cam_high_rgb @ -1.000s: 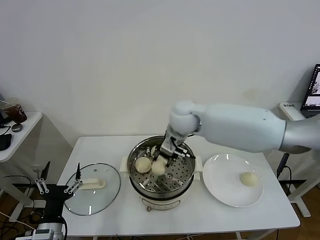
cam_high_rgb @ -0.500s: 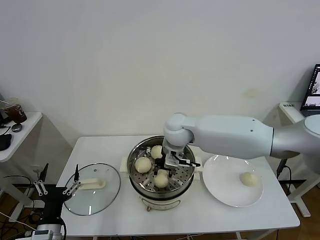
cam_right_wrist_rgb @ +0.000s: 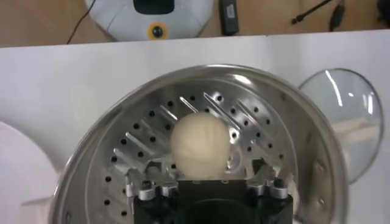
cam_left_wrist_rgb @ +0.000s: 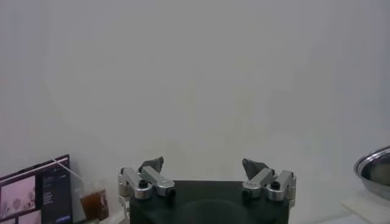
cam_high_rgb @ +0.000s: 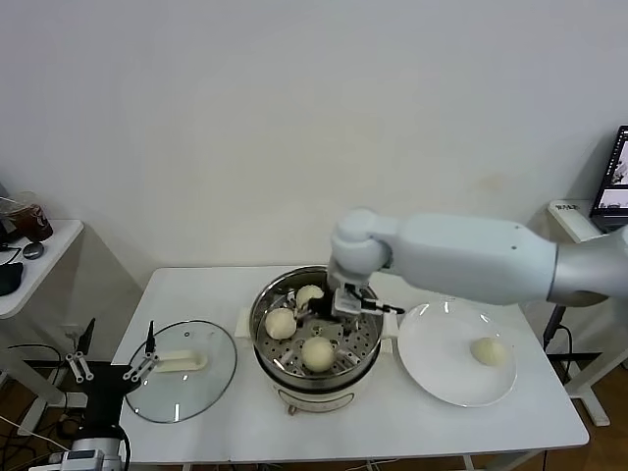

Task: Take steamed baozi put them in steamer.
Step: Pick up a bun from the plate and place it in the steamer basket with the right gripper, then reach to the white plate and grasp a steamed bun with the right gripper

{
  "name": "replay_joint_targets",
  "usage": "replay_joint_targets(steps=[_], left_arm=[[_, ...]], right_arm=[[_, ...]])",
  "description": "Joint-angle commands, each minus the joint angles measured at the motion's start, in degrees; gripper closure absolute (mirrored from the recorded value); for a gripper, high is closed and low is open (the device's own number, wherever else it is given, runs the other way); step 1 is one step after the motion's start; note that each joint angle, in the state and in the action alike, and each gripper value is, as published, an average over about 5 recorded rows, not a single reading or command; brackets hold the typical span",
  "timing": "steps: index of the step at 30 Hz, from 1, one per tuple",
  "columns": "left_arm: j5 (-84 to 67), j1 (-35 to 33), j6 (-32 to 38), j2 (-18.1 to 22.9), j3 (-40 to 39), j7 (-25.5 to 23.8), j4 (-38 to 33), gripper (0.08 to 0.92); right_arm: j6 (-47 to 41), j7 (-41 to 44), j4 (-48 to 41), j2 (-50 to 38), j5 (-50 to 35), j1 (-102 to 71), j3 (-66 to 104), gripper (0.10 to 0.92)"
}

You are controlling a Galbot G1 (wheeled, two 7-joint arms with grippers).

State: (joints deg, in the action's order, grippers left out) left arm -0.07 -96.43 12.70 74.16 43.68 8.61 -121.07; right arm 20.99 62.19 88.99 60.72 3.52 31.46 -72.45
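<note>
Three small, round, cream-white steamed baozi (cam_high_rgb: 317,352) sit on the perforated tray of the shiny round stainless-steel steamer (cam_high_rgb: 267,306) at mid-bench, while a fourth (cam_high_rgb: 488,350) waits on the white round plate (cam_high_rgb: 432,368) just to its right. Soft and light, the buns look easily dented and best cupped gently at the sides. The right hand (cam_high_rgb: 345,304) hovers spread and empty above the pot's steep rim; the left hand (cam_high_rgb: 110,368) hangs spread beside the flat glass lid (cam_high_rgb: 211,378), with clear bench (cam_high_rgb: 392,422) around the plate.
</note>
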Motion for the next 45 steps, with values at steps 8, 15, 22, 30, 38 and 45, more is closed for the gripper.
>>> replay_joint_targets(steps=[8,15,22,30,38,45], left_arm=[[-0.83,1.26,-0.11,-1.41,-0.33,-0.26,0.73,0.177],[-0.59,1.62,-0.08,-1.52,-1.13,-0.35,1.15,0.177],[0.19,1.38,-0.27,-1.28,-1.43,-0.54,0.88,0.177],[0.64,0.42,-0.32,-1.31,-0.73,-0.49,0.38,0.177],[1.14,-0.02,-0.4,-1.18,-0.38,-0.49,0.23,0.177],[1.21,-0.1,-0.69,-1.18,0.12,-0.54,-0.34,0.177]], right_arm=[[-40.94,7.02,3.38,-29.24,-3.29,0.59,9.68,0.203],[-39.4,7.75,-0.83,-37.74,1.51,-17.73,21.3,0.203],[-35.17,7.98,-5.68,-38.15,9.1,-40.18,41.04,0.203],[-30.62,6.87,-13.82,-33.3,15.9,-48.19,48.26,0.203],[-30.12,5.32,-19.33,-27.21,19.6,-49.92,49.61,0.203],[-30.42,5.22,-21.12,-25.16,20.94,-50.55,49.65,0.203]])
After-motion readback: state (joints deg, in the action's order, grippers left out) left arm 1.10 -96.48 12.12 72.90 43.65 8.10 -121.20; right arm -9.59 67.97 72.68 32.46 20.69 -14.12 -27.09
